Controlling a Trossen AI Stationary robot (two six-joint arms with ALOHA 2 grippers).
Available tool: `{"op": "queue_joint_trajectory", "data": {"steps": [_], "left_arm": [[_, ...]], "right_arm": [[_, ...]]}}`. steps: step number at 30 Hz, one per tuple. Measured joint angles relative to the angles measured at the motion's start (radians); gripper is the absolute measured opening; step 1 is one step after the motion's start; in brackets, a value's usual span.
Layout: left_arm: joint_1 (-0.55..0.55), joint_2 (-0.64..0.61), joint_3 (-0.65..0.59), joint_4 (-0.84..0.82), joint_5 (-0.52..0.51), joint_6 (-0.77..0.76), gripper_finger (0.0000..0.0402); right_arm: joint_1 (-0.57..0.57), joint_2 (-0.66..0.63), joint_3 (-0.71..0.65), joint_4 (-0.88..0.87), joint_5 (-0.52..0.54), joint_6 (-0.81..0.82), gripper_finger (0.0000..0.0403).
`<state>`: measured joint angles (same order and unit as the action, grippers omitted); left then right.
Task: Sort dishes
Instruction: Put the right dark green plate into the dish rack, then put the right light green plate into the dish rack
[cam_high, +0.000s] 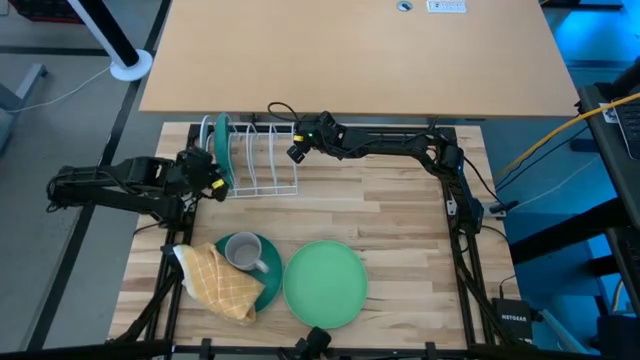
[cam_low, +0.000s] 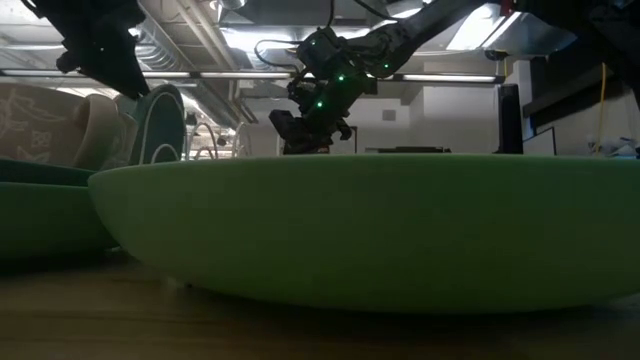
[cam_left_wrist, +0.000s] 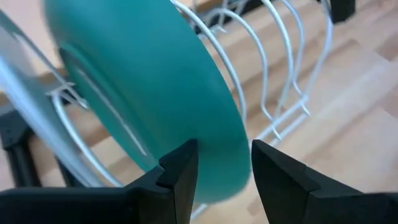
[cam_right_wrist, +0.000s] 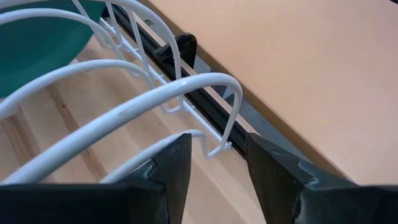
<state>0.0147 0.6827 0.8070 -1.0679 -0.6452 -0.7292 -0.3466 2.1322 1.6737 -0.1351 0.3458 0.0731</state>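
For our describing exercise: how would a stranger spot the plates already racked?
Find the white wire rack at the wooden table's far edge. At its left end, by the left pincer, one teal plate stands on edge, with a pale one to its left; the other plates lie flat near the front.

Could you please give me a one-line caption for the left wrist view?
Left gripper, open, at the rim of a teal plate standing in the white wire rack.

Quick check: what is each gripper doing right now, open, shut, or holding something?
Left gripper: open, at the rim of the teal plate standing in the white wire rack, not clamped on it.
Right gripper: open, empty, at the rack's far end.
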Motion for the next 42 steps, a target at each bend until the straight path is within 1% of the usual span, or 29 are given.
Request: {"op": "queue_joint_trajectory", "data": {"steps": [4, 7, 15, 21, 25, 29, 33, 37, 40, 42], "left_arm": [[0.0, 0.0, 0.0, -0.001, 0.07, -0.001, 0.0141], [0.0, 0.0, 0.0, -0.001, 0.103, -0.001, 0.0141], [0.0, -0.007, 0.0, 0.013, 0.108, 0.056, 0.0141], [-0.001, -0.013, -0.001, 0.022, 0.108, 0.076, 0.0141], [-0.002, -0.019, -0.001, 0.106, 0.108, 0.134, 0.0141], [-0.002, -0.031, 0.01, 0.24, 0.108, 0.247, 0.0141], [-0.002, -0.036, 0.033, 0.376, 0.108, 0.317, 0.0141], [-0.002, -0.028, 0.035, 0.476, 0.115, 0.316, 0.0141], [-0.002, -0.007, 0.035, 0.489, 0.168, 0.312, 0.0141], [-0.006, 0.017, 0.035, 0.487, 0.21, 0.298, 0.0141]], "right_arm": [[0.0, 0.0, 0.0, -0.013, -0.004, 0.0, 0.0159], [0.0, 0.0, 0.0, -0.024, -0.007, -0.002, 0.0159], [0.001, -0.001, 0.0, -0.026, -0.002, -0.021, 0.0159], [0.013, -0.035, 0.013, -0.049, 0.001, -0.033, 0.0159], [0.027, -0.066, 0.034, -0.054, 0.011, -0.057, 0.0159], [0.041, -0.079, 0.045, -0.053, 0.018, -0.083, 0.0159], [0.057, -0.097, 0.05, -0.067, 0.019, -0.104, 0.0159], [0.091, -0.108, 0.048, -0.113, 0.019, -0.166, 0.0159], [0.129, -0.154, 0.048, -0.16, 0.024, -0.214, 0.0159], [0.159, -0.19, 0.05, -0.221, 0.029, -0.235, 0.0159]]}}
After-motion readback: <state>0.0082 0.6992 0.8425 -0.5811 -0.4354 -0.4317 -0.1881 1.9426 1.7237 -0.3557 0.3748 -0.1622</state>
